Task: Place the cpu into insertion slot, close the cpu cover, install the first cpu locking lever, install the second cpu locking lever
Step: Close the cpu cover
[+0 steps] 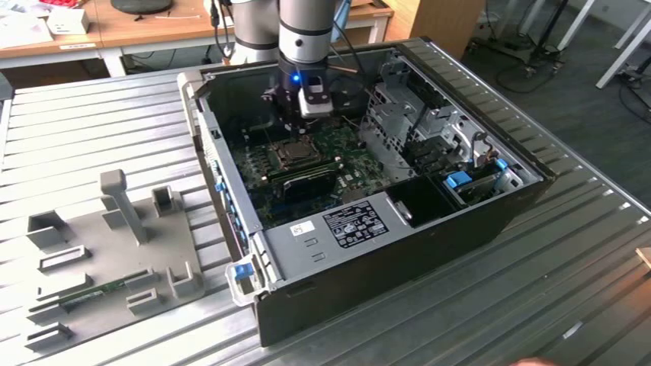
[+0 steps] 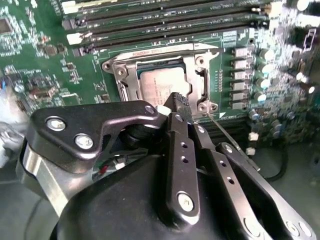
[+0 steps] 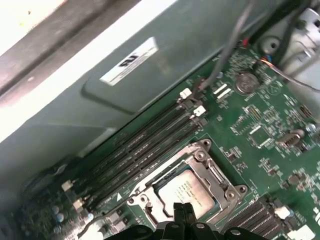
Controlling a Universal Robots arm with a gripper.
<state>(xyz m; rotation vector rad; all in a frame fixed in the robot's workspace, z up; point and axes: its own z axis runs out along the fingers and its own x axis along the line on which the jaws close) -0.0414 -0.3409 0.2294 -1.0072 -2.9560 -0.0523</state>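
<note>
exterior view: the open case [image 1: 478, 221] holds a green board [image 1: 351, 145]; the cpu [image 1: 298, 152] sits in the slot [image 1: 277, 158], with the gripper [image 1: 300, 122] just above. second wrist view: the cover [image 2: 192, 70] lies down around the cpu, and the gripper's fingers are pressed together, holding nothing. first wrist view: the cpu is framed in the slot beside the memory slots [image 3: 145, 150].

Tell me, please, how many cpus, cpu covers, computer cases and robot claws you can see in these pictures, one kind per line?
cpu: 1
cpu cover: 1
computer case: 1
claw: 1
Total: 4
</note>
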